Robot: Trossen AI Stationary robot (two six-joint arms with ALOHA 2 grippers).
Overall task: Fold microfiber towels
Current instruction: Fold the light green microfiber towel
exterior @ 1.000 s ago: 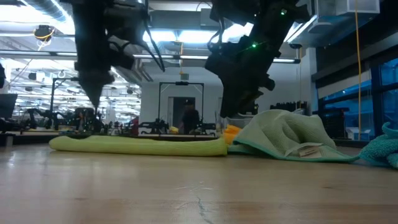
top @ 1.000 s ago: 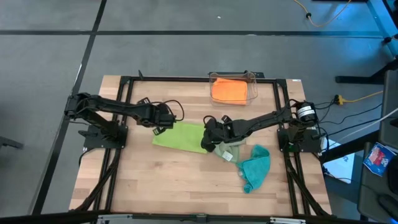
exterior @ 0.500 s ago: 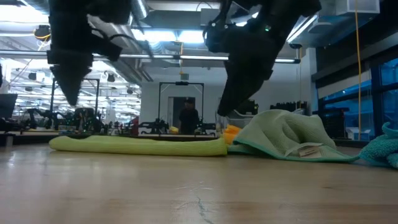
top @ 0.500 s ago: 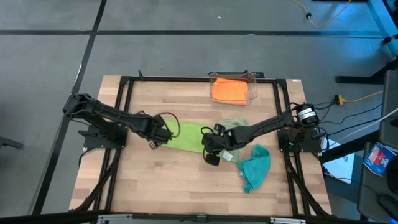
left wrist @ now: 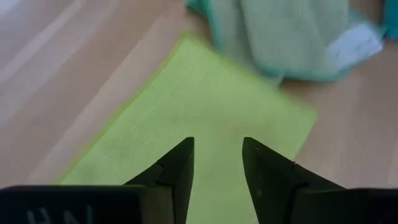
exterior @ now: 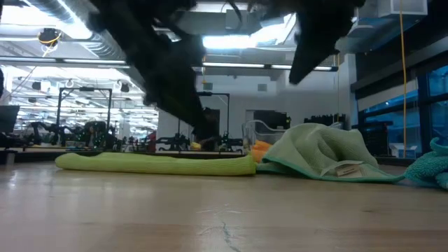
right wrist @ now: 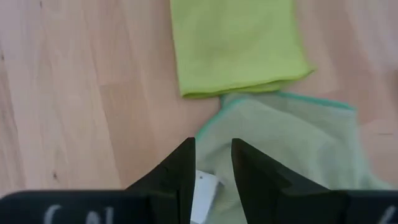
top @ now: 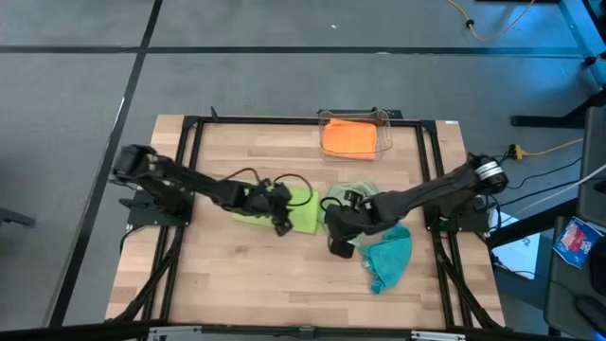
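left gripper [left wrist: 217,162]: fingers parted, empty, over flat lime-green microfiber cloth [left wrist: 205,118] | right gripper [right wrist: 212,163]: narrow gap, empty, over crumpled sage cloth [right wrist: 286,143] | teal cloth [top: 388,258], 4 o'clock: one | orange cloth [top: 347,136], 12 o'clock: one

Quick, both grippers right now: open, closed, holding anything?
Left gripper: jaws open, empty, over the flat lime green microfiber towel.
Right gripper: jaws open, empty, over the rumpled pale sage green towel.

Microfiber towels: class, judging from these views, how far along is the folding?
Done: the orange towel lies in the clear bin, and the lime green towel lies flat, apparently folded. In hand: nothing; the left gripper hovers over lime green, the right gripper over the sage towel. Left: sage and the teal towel, both crumpled.
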